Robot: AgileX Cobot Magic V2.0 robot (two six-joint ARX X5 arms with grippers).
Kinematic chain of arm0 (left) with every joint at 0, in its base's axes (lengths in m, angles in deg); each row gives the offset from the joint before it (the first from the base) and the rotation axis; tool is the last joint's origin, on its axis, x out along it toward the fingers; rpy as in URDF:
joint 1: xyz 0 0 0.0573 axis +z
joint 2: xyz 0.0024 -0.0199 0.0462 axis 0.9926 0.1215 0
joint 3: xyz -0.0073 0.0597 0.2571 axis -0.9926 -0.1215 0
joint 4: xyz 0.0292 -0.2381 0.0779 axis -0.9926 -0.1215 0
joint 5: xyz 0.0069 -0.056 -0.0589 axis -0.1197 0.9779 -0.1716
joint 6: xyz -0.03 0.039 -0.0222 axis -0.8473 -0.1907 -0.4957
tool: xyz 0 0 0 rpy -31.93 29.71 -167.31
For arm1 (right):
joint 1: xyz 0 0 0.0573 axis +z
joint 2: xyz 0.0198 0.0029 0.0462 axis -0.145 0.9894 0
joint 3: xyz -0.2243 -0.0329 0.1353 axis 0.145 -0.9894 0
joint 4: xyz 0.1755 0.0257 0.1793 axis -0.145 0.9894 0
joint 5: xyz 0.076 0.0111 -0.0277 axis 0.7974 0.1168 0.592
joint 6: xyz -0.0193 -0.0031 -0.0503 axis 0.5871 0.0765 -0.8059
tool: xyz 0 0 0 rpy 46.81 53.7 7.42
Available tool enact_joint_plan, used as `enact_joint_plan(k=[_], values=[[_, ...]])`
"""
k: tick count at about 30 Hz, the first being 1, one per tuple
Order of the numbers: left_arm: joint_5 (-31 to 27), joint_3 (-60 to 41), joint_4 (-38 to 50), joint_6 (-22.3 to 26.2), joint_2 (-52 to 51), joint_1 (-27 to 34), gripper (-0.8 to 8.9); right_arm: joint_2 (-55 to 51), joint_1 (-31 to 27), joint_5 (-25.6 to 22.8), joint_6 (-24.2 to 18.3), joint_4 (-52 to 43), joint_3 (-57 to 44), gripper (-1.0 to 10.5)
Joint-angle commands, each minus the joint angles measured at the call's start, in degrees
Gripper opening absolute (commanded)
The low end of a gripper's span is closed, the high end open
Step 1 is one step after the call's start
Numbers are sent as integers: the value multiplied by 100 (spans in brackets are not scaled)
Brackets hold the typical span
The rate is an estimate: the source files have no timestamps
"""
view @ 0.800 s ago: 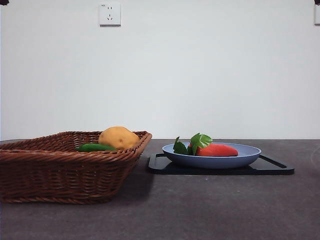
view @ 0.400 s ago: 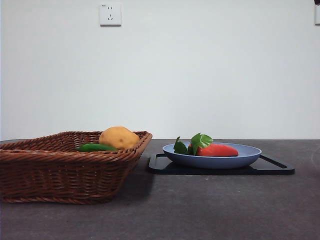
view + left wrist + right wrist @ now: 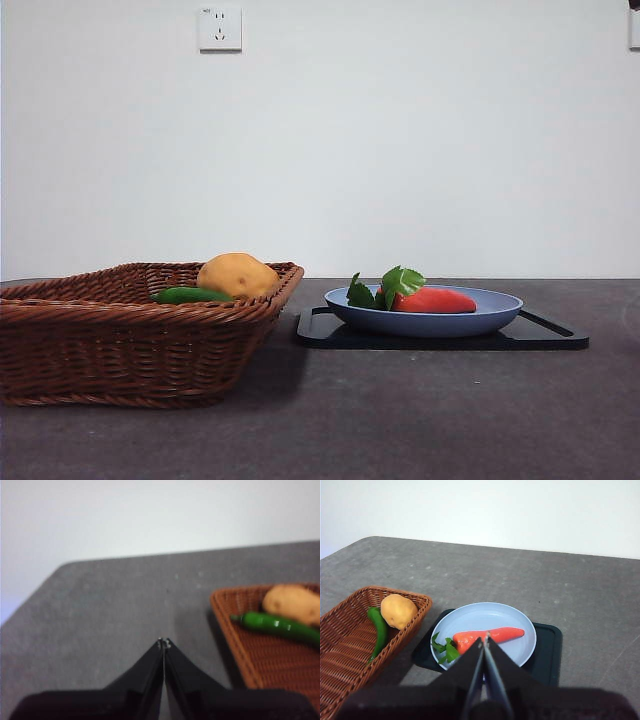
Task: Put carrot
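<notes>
The red-orange carrot (image 3: 432,300) with green leaves lies in a blue plate (image 3: 425,322) on a black tray (image 3: 545,335). From the right wrist view the carrot (image 3: 492,636) rests across the plate (image 3: 485,615). My right gripper (image 3: 484,639) hangs shut above and in front of it, apart from it. My left gripper (image 3: 164,642) is shut over bare table beside the wicker basket (image 3: 235,630). Neither arm shows in the front view, save a black tip at the top right corner.
The brown wicker basket (image 3: 120,340) stands left of the tray, holding a yellow-orange potato (image 3: 237,275) and a dark green chili pepper (image 3: 190,295). A wall socket (image 3: 220,28) is on the white wall behind. Grey tabletop surrounds both.
A black tip at the top left corner of the front view has gone out of view. The carrot, plate and basket have not moved.
</notes>
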Motion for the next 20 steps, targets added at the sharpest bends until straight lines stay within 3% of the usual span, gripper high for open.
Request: enact_joint_plan(k=[1,7,20], values=[[28,-267,149,-44,-170,68,8,9,39,-26,42,-74,44,11],[-9,-614,81,-289,-452,118,8,9,39,-28,42,-76,44,11],[-7,-625,-168,-295,-452,122,8,9,39,-26,39,-74,44,11]])
